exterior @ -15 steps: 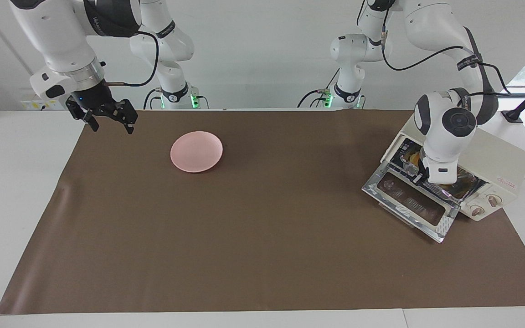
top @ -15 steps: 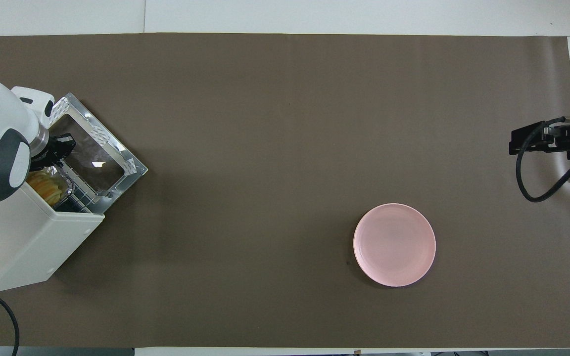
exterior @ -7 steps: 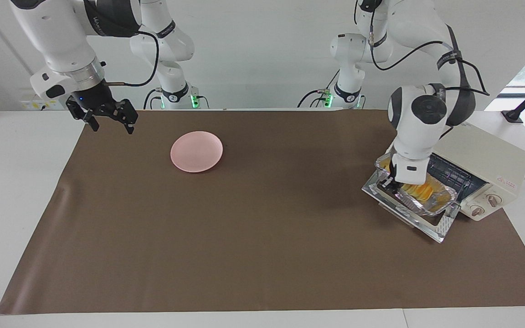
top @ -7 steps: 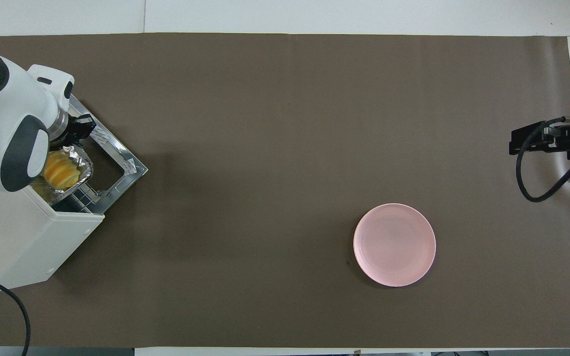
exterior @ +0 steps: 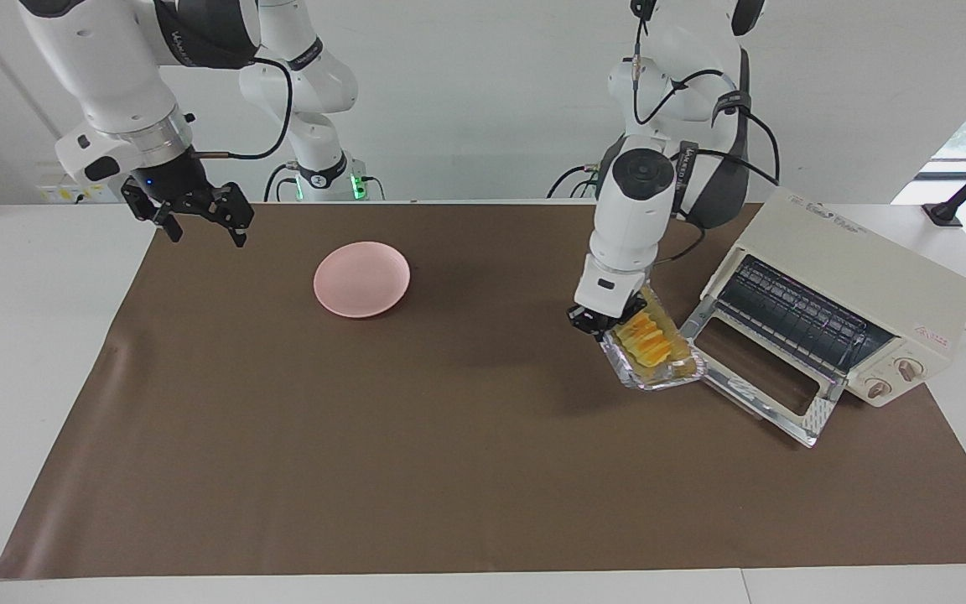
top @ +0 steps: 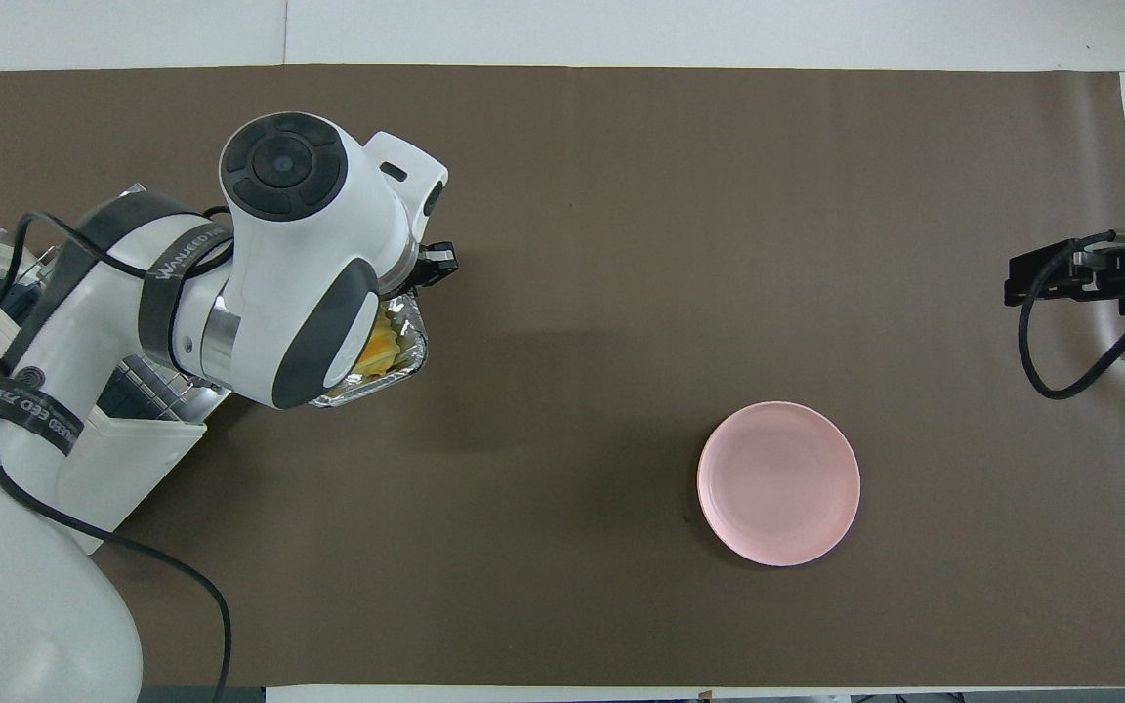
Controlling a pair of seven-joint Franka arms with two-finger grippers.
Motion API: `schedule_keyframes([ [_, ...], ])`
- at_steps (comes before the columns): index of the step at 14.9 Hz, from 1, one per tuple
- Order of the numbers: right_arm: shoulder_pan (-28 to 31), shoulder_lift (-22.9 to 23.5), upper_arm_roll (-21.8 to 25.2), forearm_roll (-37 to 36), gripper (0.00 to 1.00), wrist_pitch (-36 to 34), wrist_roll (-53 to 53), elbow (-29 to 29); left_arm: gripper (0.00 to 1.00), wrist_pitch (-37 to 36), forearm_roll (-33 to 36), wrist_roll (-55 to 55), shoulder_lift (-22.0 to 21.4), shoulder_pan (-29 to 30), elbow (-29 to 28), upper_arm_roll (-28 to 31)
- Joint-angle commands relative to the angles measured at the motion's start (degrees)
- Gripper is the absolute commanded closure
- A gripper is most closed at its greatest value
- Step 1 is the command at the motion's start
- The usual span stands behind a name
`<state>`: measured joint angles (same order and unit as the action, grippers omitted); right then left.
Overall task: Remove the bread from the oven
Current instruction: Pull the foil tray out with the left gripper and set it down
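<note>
A second earlier the foil tray [exterior: 653, 352] had sat at the oven's mouth, with the left pincer [exterior: 596, 322] reaching in at its rim. Half a second later the tray was out over the lowered glass door [exterior: 764, 382]. Now it hung in the air clear of the door's corner, over the brown mat on the table [exterior: 449, 436], toward the middle of the table from the oven. The bread [exterior: 649, 341] rode inside it. By my judgement the task's main demand was as good as met — the loaf was out of the oven, and only setting it down remained, perhaps on the pink plate [exterior: 361, 278], which lay well apart toward the right arm's end.

The left pincer was closed on the tray's rim at the end away from the oven, so the tray hung tilted from that one edge — a hold that looked likely to let it swing or sag.

The bread showed as a small golden-orange loaf with crosswise ridges like fanned slices, lying lengthwise in the crinkled silver tray; in the overhead view only a yellow sliver [top: 382, 344] showed under the arm's wrist.

The right pincer [exterior: 198, 220] waited with fingers spread above the mat's corner, holding nothing. The oven's rack stood bare, the door down.
</note>
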<state>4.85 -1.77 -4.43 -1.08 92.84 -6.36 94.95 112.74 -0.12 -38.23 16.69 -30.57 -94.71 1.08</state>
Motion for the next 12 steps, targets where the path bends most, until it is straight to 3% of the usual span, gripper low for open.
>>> schedule_keyframes([
  [1, 0.51, -1.40, -0.49, -0.33, 0.00, 0.41, -0.06, 1.55, 1.00, -0.60, -2.17, 0.17, 1.14, -6.06, 1.98, 1.03],
  [4, 0.51, -1.40, -0.49, -0.33, 0.00, 0.41, -0.06, 1.55, 1.00, -1.12, -2.52, -0.26, 7.27, -12.38, 7.23, 1.12],
  [7, 0.51, -1.40, -0.49, -0.33, 0.00, 0.41, -0.06, 1.55, 1.00, -1.21, -4.53, -0.27, 13.87, -13.72, 13.56, 0.94],
  [12, 0.51, -1.40, -0.49, -0.42, 0.00, 0.41, -0.06, 1.55, 1.00, 3.08, -6.47, -0.18, 15.83, -16.01, 13.24, 0.94],
])
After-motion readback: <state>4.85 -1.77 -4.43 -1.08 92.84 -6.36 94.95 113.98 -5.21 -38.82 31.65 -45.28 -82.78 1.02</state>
